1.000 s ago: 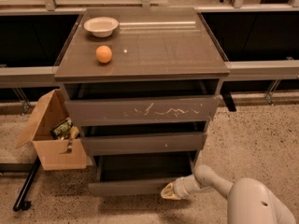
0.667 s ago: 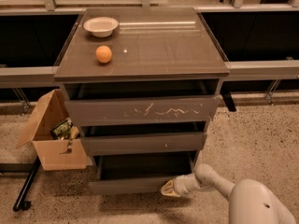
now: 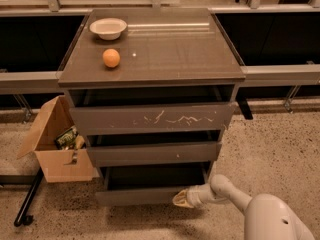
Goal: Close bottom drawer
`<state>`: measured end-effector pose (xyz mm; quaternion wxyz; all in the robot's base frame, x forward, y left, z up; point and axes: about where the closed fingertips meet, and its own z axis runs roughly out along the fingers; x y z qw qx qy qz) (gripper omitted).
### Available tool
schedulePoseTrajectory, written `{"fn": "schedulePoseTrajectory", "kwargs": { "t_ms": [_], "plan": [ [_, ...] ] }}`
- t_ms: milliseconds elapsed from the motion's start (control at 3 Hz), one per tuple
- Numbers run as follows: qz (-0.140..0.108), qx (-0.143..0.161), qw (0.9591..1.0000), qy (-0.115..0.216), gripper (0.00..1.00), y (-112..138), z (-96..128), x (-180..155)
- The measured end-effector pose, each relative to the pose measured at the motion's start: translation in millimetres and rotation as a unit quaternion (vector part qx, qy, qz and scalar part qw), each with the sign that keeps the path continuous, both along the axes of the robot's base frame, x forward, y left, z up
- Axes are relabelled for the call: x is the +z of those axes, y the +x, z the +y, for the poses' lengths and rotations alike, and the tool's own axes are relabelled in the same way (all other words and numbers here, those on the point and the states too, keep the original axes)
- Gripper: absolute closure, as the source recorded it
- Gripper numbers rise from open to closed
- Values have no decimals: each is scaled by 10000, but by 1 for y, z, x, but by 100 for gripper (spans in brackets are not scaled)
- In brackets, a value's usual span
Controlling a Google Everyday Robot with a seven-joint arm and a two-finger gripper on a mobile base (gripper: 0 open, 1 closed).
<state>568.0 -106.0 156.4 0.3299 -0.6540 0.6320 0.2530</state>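
Note:
The bottom drawer (image 3: 142,196) is a wide, shallow grey-brown drawer with a plain front, pulled out a little from the cabinet near the floor. Its dark inside shows above the front panel. My gripper (image 3: 181,198) is at the right end of the drawer's front panel, touching or almost touching it, at the end of my white arm (image 3: 227,191) that comes in from the lower right. Above it sit a middle drawer front with a tiny white speck (image 3: 155,154) and a wider top drawer front with white scratches (image 3: 152,117), both also pulled out.
The cabinet top (image 3: 165,49) carries a white bowl (image 3: 108,27) and an orange (image 3: 111,58). An open cardboard box (image 3: 57,146) with items stands on the floor left of the cabinet. A black pole (image 3: 27,199) lies on the floor at the left. Speckled floor surrounds the cabinet.
The gripper has edged slightly forward with the bottom drawer's front. The drawer has moved slightly inward.

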Motion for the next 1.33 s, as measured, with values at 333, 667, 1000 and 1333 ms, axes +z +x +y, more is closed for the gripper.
{"fn": "schedulePoseTrajectory", "kwargs": {
  "t_ms": [333,667,1000,1333],
  "plan": [
    [-7,-13,10000,12,35,1,0,0],
    [-13,-22,10000,37,12,2,-1,1],
    [-14,-25,10000,82,0,2,-2,2],
    [-6,-15,9999,137,0,2,-3,3]
  ]
}}
